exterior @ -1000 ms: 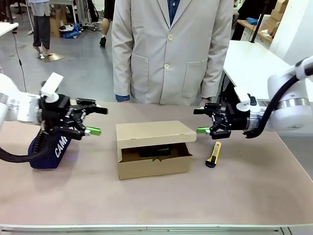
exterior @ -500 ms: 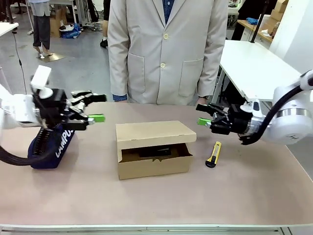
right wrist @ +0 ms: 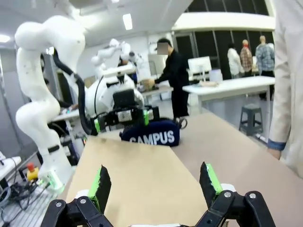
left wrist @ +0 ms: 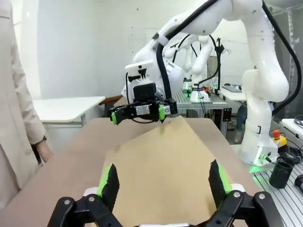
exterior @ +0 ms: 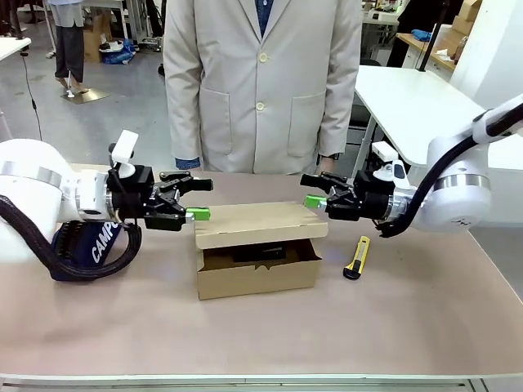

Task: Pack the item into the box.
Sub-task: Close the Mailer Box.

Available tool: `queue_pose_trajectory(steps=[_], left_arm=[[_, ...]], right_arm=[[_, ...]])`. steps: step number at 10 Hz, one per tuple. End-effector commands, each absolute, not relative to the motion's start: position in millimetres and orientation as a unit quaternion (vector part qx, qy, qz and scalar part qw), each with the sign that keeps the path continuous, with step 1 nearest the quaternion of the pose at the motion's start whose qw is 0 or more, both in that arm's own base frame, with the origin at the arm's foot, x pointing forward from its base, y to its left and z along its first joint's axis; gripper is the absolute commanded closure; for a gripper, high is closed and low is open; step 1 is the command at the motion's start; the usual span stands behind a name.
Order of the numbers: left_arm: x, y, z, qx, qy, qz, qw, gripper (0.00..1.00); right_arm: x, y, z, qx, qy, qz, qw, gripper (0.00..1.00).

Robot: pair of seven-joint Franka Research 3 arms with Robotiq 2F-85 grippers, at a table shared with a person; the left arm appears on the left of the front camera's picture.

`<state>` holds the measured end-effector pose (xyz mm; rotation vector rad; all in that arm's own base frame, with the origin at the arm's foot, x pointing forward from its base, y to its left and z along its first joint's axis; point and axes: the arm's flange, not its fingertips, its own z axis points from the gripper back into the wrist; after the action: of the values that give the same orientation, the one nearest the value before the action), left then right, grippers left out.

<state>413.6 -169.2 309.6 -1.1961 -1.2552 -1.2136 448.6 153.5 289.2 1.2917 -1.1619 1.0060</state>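
A brown cardboard box point(exterior: 257, 249) sits in the middle of the table point(exterior: 409, 327). Its flap lid point(exterior: 260, 223) lies almost flat on top, so just a dark slot shows at the front. Inside that slot is the item point(exterior: 260, 253), a small black thing. Only a bit of it peeks out, and its shape is hard to make out.

The left gripper point(exterior: 196, 200) hangs at the left end of the lid, its jaws spread wide and holding nothing. In the front view its lower green pad point(exterior: 198, 215) looks right at the lid's edge, but I cannot tell if it touches. In the left wrist view the left gripper point(left wrist: 163, 184) has its fingers point(left wrist: 110, 182) wide apart over the brown lid point(left wrist: 161, 170).

The right gripper point(exterior: 313, 192) hangs at the right end of the lid, also spread wide and empty. In the right wrist view the right gripper point(right wrist: 154, 184) looks along the lid point(right wrist: 137, 184) too.

A navy "CAMPUS" pouch point(exterior: 86, 245) lies at the left, mostly hidden behind the left arm. It shows more clearly in the right wrist view point(right wrist: 154, 133). A yellow-and-black utility knife point(exterior: 356, 257) lies just right of the box.

A person in a beige coat point(exterior: 261, 82) stands at the far side. One hand point(exterior: 325, 167) shows only a little above the right gripper.
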Motion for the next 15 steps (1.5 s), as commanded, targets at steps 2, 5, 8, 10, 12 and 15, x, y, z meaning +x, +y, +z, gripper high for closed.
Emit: queue_pose_trajectory(steps=[2, 5, 8, 10, 12, 15], left_arm=[[415.9, -185.4, 304.9, -0.492, -0.473, -0.528, 0.506, 0.00], [411.0, -189.7, 290.7, -0.474, -0.398, -0.586, 0.524, 0.00], [409.8, -189.6, 281.1, -0.453, -0.383, -0.605, 0.531, 0.00], [409.5, -189.3, 283.6, -0.453, -0.397, -0.600, 0.527, 0.00], [406.0, -185.3, 294.2, -0.461, -0.422, -0.591, 0.511, 0.00], [372.3, -144.3, 342.8, -0.505, -0.461, -0.536, 0.495, 0.00]], right_arm=[[445.4, 163.1, 286.9, 0.502, -0.440, 0.499, 0.552, 0.00], [440.8, 164.6, 278.1, 0.458, -0.414, 0.542, 0.570, 0.00], [441.5, 170.5, 266.6, 0.445, -0.374, 0.560, 0.591, 0.00], [442.8, 170.3, 264.6, 0.443, -0.366, 0.560, 0.597, 0.00], [438.6, 162.0, 276.1, 0.474, -0.379, 0.552, 0.571, 0.00], [409.5, 114.9, 317.6, 0.526, -0.409, 0.478, 0.572, 0.00]])
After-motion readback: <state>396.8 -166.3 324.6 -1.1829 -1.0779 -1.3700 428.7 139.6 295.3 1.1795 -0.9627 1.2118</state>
